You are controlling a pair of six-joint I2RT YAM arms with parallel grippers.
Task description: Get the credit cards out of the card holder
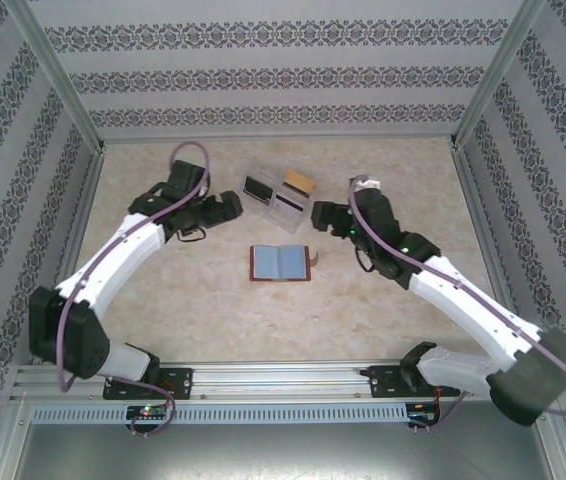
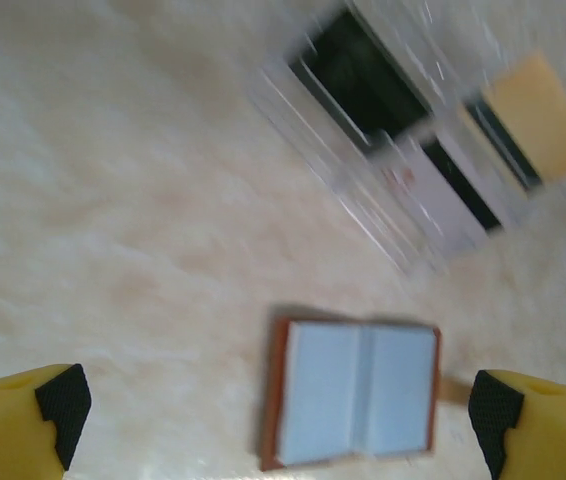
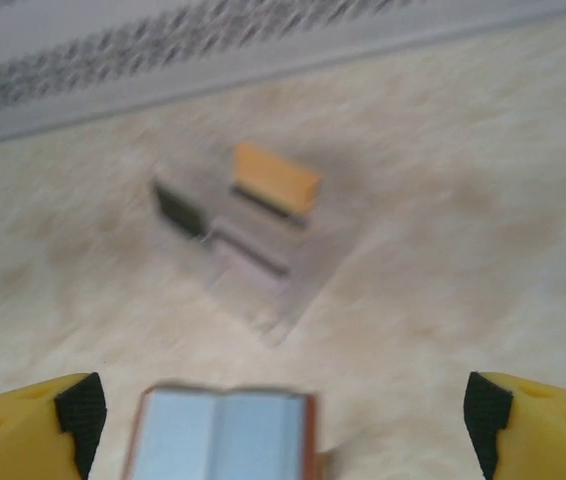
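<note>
- The table (image 1: 163,310) carries the card holder (image 1: 280,262) at about its middle. It lies open and flat with its blue-grey pockets facing up.
- The left arm (image 1: 113,255) reaches in from the card holder's left and the right arm (image 1: 453,290) from its right. Both end on its far side.
- The clear tray (image 2: 358,205) sits just beyond the card holder, apart from it and skewed at an angle.
- The card holder's long axis runs left to right, and its fold runs near to far. A small brown tab (image 1: 318,257) sticks out at its right edge.
- In the tray, beyond the card holder, lie a yellow-orange card (image 1: 298,182), a dark card (image 1: 258,187) and a pale card (image 1: 288,206). No card edge shows in the pockets, though blur hides fine detail.
- The left gripper (image 2: 275,405) hangs beyond and left of the card holder, with its fingers spread wide and nothing between them.
- The right gripper (image 3: 283,415) hangs beyond and right of it, likewise spread wide and empty. It looks slightly the nearer of the two.
- From either gripper the card holder lies back toward the robot and inward, so a reach would come back and down.
</note>
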